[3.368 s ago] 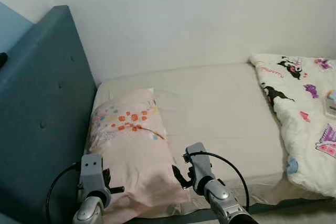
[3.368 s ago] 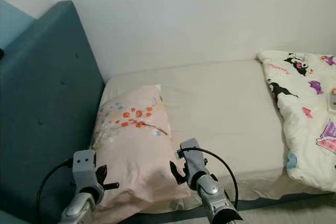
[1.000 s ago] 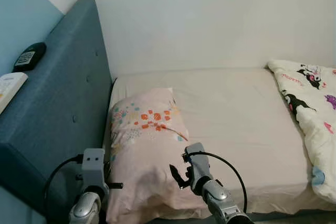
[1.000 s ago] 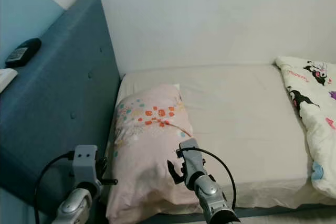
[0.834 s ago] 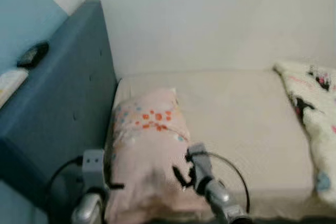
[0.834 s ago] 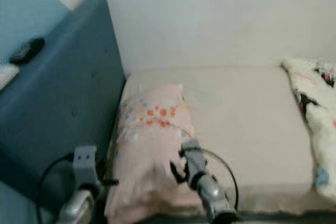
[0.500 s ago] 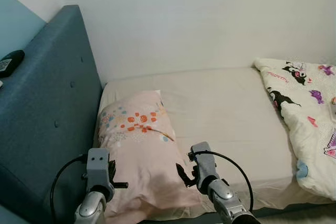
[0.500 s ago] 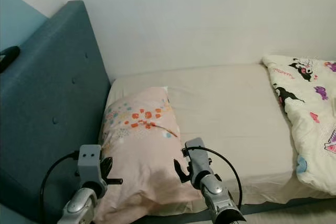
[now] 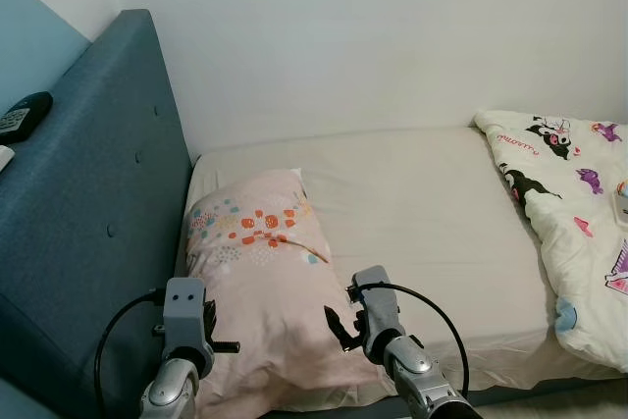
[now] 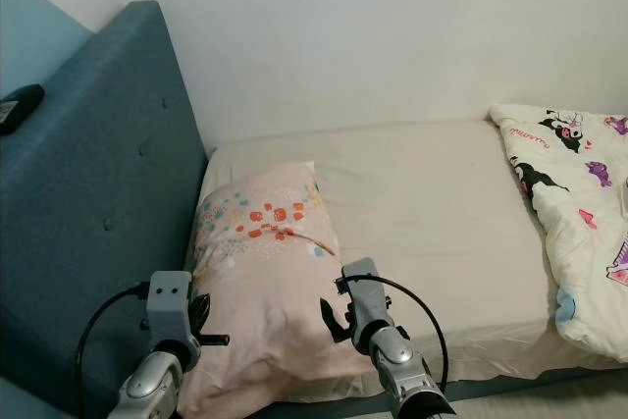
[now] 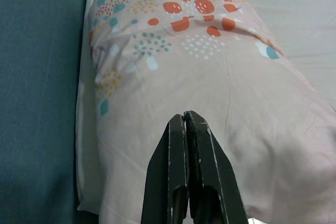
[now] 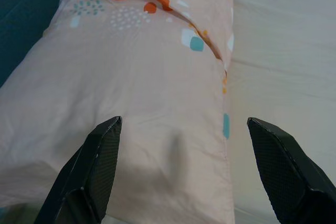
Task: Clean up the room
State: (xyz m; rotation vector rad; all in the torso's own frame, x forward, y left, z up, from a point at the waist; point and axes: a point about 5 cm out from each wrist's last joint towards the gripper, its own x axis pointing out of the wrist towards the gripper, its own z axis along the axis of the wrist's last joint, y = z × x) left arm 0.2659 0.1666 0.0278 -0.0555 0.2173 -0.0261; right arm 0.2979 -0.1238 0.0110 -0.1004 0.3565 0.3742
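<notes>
Approaching the pink floral fabric pillow (image 9: 257,287): right gripper (image 12: 181,169) spread wide above it, left gripper (image 11: 187,145) pressed closed; next, likely grasp.

Bed (image 9: 412,213) w/ beige sheet runs along the white wall, blue headboard (image 9: 88,213) at 9 o'clock. Pink pillow (image 9: 260,291) w/ orange and teal print lies at the head end, just beside the headboard. White cartoon-print quilt (image 9: 574,233) heaped at 3 o'clock, well apart from the pillow.
</notes>
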